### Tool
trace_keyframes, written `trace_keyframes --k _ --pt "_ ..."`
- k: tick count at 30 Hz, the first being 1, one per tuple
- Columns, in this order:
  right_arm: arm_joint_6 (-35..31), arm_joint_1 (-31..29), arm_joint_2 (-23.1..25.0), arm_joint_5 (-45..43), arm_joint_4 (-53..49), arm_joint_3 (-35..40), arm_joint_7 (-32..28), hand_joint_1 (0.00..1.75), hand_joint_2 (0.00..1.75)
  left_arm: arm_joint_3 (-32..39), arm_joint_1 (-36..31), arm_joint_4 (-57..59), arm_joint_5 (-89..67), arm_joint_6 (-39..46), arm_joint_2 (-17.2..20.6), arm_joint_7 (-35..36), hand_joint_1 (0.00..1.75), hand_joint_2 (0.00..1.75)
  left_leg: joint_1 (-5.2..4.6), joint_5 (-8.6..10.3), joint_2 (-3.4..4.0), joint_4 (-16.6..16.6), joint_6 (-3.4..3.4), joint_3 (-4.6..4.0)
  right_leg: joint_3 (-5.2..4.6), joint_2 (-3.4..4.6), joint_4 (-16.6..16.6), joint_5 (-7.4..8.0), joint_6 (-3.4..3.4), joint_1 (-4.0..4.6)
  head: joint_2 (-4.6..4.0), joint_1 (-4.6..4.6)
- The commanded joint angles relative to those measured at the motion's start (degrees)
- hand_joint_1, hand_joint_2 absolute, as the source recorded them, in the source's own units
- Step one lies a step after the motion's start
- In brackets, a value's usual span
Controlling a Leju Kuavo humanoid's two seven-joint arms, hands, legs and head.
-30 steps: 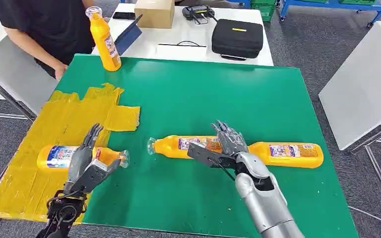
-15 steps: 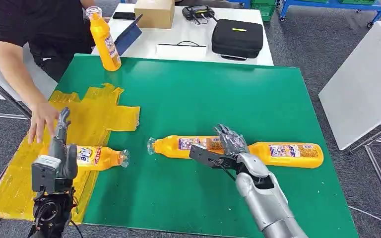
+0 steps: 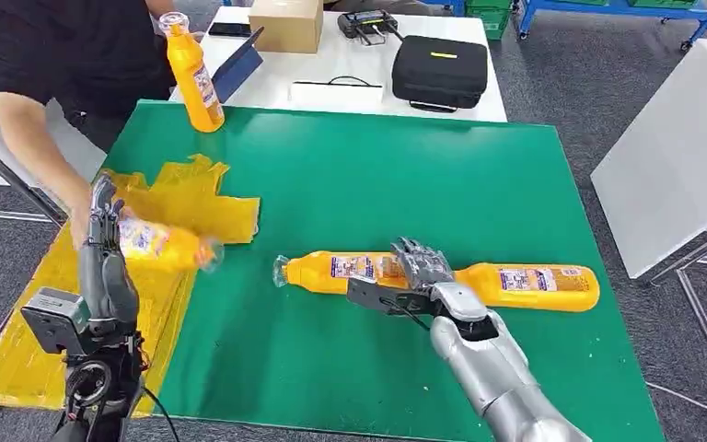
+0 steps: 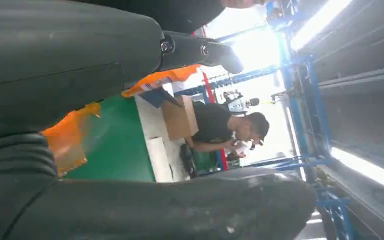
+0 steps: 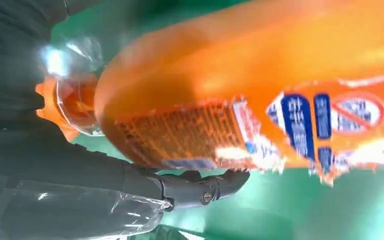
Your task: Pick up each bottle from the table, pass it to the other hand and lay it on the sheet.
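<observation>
Lying across the green mat point(image 3: 350, 184), the orange bottle point(image 3: 341, 267) points its clear cap toward my left, and my right hand point(image 3: 421, 269) is over its base end (base to base with a second bottle point(image 3: 534, 285)). My left hand point(image 3: 101, 249), raised since a second ago, stands open-fingered. Beyond it, a person's hand lifts the sheet's bottle point(image 3: 161, 244) off the yellow sheet point(image 3: 184, 198).

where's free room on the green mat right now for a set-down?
Free: the wide stretch of green mat between the upright bottle at the far left corner and the two lying bottles; also the near strip in front of them. Crowded: the yellow sheet, where the left hand and a person's arm meet around a bottle.
</observation>
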Motion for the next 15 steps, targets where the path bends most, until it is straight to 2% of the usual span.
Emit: trace_keyframes --k 1,3,7,10,15 --pt "0.26 -5.32 0.59 0.54 10.25 4.32 0.20 0.00 1.75 -1.49 -2.18 2.93 0.85 -0.16 -0.70 -0.48 0.00 0.00 -0.01 -0.02 0.03 -0.01 -0.06 0.10 0.11 -0.18 0.00 -0.03 -0.06 0.02 0.00 0.00" --pt "0.67 -5.78 0.92 0.86 11.96 5.14 0.07 0.00 1.75 -1.66 -2.35 3.13 1.48 -0.39 -0.47 -0.90 0.00 0.00 -0.02 -0.09 0.09 0.04 -0.14 0.27 0.25 -0.30 0.06 -0.10 -0.13 0.05 0.00 0.02" --pt "0.35 -6.22 1.48 1.46 14.22 6.31 -0.37 0.00 1.75 -2.23 -2.61 3.71 2.03 -0.50 0.12 -1.47 0.00 0.00 -0.01 0.00 0.02 -0.02 -0.06 0.09 0.07 -0.13 -0.01 -0.01 -0.05 0.02 0.00 0.00" --pt "-2.27 -7.14 2.33 3.02 16.15 7.87 0.41 0.00 1.75 -3.37 -2.32 4.20 3.17 0.25 1.36 -2.30 0.00 0.00 -0.01 -0.03 0.08 -0.03 -0.11 0.24 0.21 -0.22 -0.01 -0.04 -0.11 0.05 0.00 0.00" --pt "-3.37 -8.22 3.13 3.77 14.96 8.53 1.02 0.00 1.75 -3.55 -1.56 3.96 4.03 1.13 1.93 -2.88 0.00 0.00 -0.02 -0.04 0.17 -0.02 -0.12 0.24 0.17 -0.19 0.02 -0.03 -0.14 0.03 0.00 0.02"
